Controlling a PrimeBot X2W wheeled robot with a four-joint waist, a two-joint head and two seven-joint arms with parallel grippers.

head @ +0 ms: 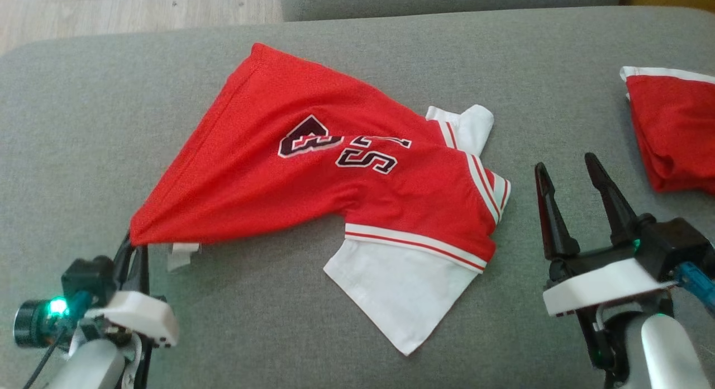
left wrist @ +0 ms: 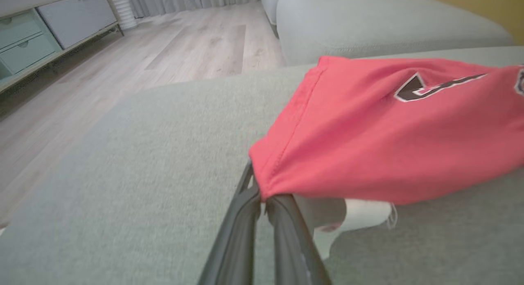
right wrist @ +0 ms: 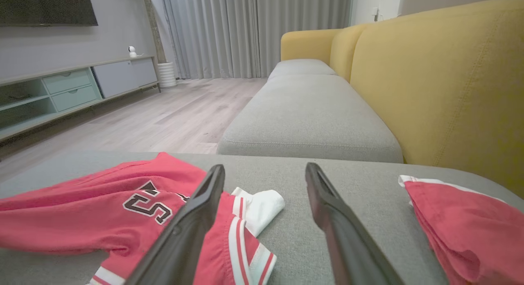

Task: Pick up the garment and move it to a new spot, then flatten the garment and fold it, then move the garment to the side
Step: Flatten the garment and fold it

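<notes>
Grey sofa cushion (head: 84,126), red jersey (head: 268,176) (white sleeves) across its middle, 2nd red garment (head: 676,132) at its right edge, my left gripper (head: 134,248) pinched on the jersey's near-left hem corner, my right gripper (head: 565,165) wide apart, empty.

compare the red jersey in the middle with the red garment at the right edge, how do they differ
The jersey lies spread out, showing dark lettering and white sleeves; the right-hand garment is gathered into a compact bundle, no lettering showing. The jersey's corner is pinched in the shut left gripper; the right-hand garment lies untouched. Both are red with white trim and rest on the grey cushion.
</notes>
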